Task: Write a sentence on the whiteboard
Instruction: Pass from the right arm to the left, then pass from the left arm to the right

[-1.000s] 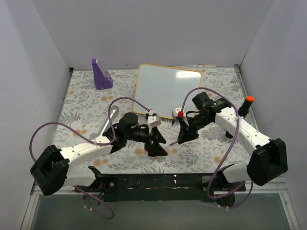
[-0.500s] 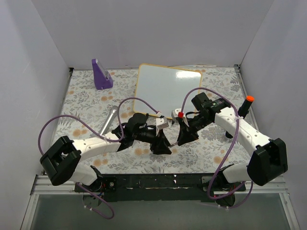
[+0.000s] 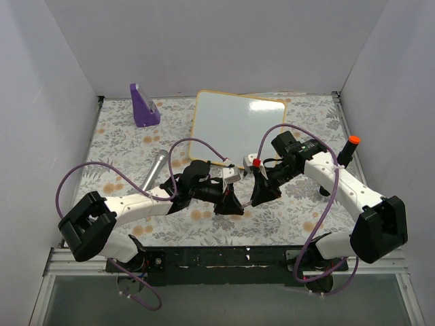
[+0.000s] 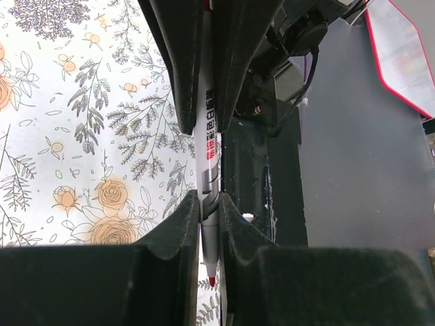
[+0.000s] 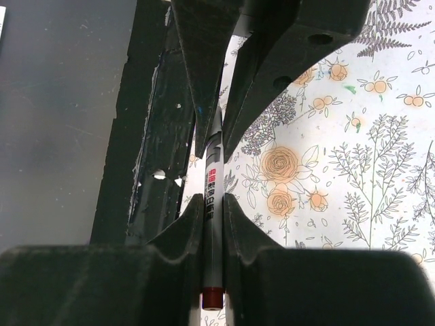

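At the far edge of the table (image 3: 115, 146), mid-width, lies the whiteboard (image 3: 238, 129), flat and beyond both grippers. Nearer the near edge, left gripper (image 4: 209, 204) and right gripper (image 5: 213, 204) each clamp the same marker (image 4: 209, 159), tip to tip.

I'm looking at a tabletop (image 3: 115, 146) covered in a pale floral cloth. Plain white panels close it in: a back wall (image 3: 217, 47), a left wall (image 3: 41, 122) and a right wall (image 3: 401, 102). A black rail (image 3: 224, 258) runs along the tabletop's near edge, with grey floor (image 3: 224, 299) below. The light is soft and even.
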`<state>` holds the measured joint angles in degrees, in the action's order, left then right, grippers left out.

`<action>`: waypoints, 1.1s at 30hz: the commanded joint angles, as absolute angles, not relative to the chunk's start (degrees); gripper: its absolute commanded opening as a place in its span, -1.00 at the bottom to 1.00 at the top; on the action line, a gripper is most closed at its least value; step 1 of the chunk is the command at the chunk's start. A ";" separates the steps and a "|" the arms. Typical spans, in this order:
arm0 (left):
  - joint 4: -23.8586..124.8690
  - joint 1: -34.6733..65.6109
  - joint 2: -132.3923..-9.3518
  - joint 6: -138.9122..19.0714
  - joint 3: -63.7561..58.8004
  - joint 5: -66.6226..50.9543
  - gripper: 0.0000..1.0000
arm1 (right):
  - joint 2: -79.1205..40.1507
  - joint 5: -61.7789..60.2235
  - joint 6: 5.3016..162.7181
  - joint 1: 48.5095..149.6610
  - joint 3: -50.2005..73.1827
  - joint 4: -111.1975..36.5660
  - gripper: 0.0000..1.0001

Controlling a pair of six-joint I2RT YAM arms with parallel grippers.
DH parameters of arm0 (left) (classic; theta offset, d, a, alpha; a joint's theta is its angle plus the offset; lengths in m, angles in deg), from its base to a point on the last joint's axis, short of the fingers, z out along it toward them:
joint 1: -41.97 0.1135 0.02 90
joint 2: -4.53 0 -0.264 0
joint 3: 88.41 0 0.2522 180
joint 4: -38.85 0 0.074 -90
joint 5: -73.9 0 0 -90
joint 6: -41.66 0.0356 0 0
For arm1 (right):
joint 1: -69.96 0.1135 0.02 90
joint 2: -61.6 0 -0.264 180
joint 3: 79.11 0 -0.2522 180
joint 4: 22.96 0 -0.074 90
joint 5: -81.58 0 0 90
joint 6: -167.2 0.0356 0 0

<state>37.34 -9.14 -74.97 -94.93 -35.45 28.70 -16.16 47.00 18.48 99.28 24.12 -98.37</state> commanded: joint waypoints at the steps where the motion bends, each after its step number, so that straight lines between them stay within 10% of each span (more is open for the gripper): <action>1: 36.79 -9.36 -73.96 -94.22 -34.65 27.59 -1.00 | -16.28 49.77 18.13 99.58 21.03 -100.18 -0.57; 5: 33.11 -9.36 -69.74 -97.63 -38.25 24.52 -1.00 | -15.75 49.15 21.03 97.74 18.05 -99.30 0.22; 8: 28.19 -9.36 -65.62 -100.62 -41.50 22.41 -1.00 | -15.40 50.90 24.19 95.02 13.58 -98.43 0.42; 18: 10.35 -9.27 -53.74 -112.58 -49.69 8.18 -1.00 | -8.82 65.06 61.35 89.03 19.00 -65.50 0.47; 33: 2.77 -9.36 -63.49 -121.91 -42.92 4.65 -1.00 | -11.35 66.90 74.29 95.00 21.30 -51.23 0.33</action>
<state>6.39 -9.17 -62.64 -120.24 -46.62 6.49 -10.02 64.99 68.16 93.64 21.28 -58.89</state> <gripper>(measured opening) 0.091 0.681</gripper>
